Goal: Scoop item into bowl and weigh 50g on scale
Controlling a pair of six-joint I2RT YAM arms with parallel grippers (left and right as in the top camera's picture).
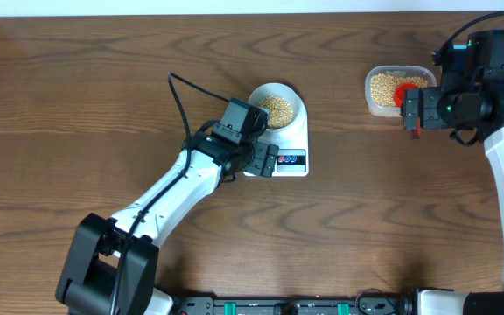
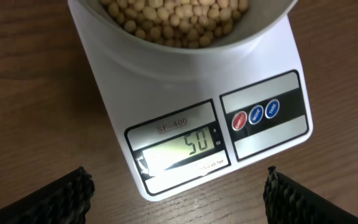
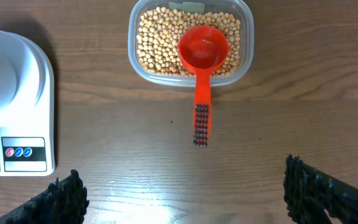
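Observation:
The pale bowl point(image 1: 276, 106) filled with tan beans point(image 1: 276, 107) sits on the white scale point(image 1: 289, 158). In the left wrist view the scale point(image 2: 166, 81) shows 50 on its display point(image 2: 182, 148), and the bowl's point(image 2: 185, 46) beans point(image 2: 179, 17) lie at the top. My left gripper point(image 2: 178, 193) is open and empty over the scale's front edge. My right gripper point(image 3: 182, 193) is open and empty, just in front of a clear tub point(image 3: 191, 43) of beans holding a red scoop point(image 3: 201, 62).
The clear tub point(image 1: 392, 90) with the red scoop point(image 1: 407, 94) stands at the back right, under my right wrist. A black cable point(image 1: 180, 101) loops behind the left arm. The scale also shows at the left edge of the right wrist view point(image 3: 17, 124).

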